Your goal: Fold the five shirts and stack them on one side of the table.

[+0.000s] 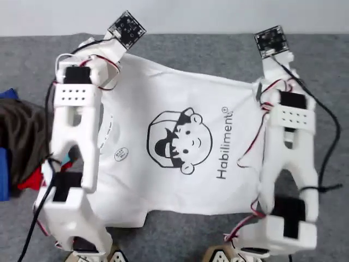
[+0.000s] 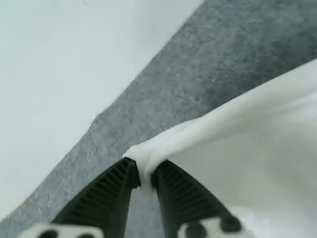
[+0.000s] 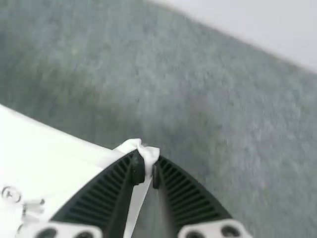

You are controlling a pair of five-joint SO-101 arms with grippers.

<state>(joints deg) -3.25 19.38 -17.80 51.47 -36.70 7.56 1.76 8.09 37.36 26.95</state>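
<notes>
White shirt (image 1: 180, 147), cartoon print, flat; corners clamped in left gripper (image 2: 143, 177) and right gripper (image 3: 146, 171); edges hidden under arms (image 1: 76, 125).

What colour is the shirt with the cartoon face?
White shirt, black drawing; best in high view.

shirt (image 1: 163, 98): white, black cartoon print | table (image 1: 191, 49): grey | fingers (image 2: 106, 196): black | clothes pile (image 1: 19, 136): brown, blue, red

Grey tabletop, white band behind

Grey tabletop (image 1: 180, 240) has a felt-like, speckled cover that runs edge to edge. A pale white band (image 1: 191, 16) lies along the far side; wall or bare surface, can't tell. Light is soft and even, with no hard shadows.
</notes>
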